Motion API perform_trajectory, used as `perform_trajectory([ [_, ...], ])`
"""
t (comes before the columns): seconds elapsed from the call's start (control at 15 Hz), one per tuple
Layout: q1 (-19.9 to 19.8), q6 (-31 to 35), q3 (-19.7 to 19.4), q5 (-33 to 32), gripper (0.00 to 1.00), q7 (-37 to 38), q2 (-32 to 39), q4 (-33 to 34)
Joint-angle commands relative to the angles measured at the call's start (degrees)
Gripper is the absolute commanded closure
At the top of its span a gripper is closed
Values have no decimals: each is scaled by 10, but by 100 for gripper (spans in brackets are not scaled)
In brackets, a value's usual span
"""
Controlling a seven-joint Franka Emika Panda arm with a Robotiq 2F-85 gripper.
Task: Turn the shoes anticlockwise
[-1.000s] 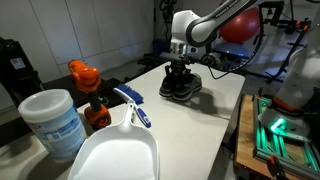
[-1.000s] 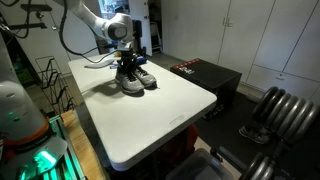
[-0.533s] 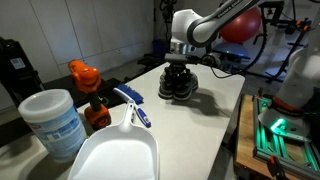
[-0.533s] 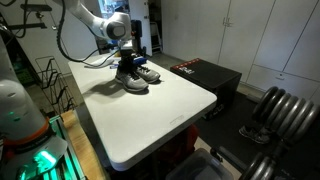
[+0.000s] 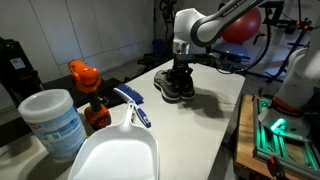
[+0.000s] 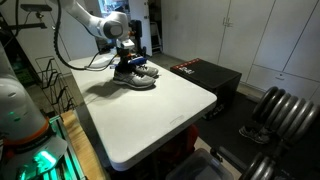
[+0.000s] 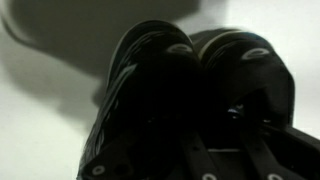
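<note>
The gripper stood down on the shoes on the white table — fingers closed onto their collars, the pair side by side, touching.

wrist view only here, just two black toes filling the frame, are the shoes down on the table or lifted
Observer: In both exterior views the shoes look to sit soles-down on the white table, not lifted.
Operator: where's the end effector on them
Observer: The end effector comes straight down at the heel-end openings, where the pair meets, and looks closed on them.
Operator: anything near the toes
Observer: In an exterior view the toes point roughly away from the white dustpan, which sits in the foreground, well apart from them.
</note>
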Motion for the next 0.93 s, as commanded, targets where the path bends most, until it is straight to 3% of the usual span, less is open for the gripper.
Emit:
perform_trajectory([
  [0.0,5,-3,-5,1,76,-20,-3,-1],
  [0.47,5,-3,-5,1,76,-42,-5,-1],
  [0.53,5,-3,-5,1,94,-42,-5,-1],
  [0.87,21,-42,0,-116,94,-84,-18,-13],
])
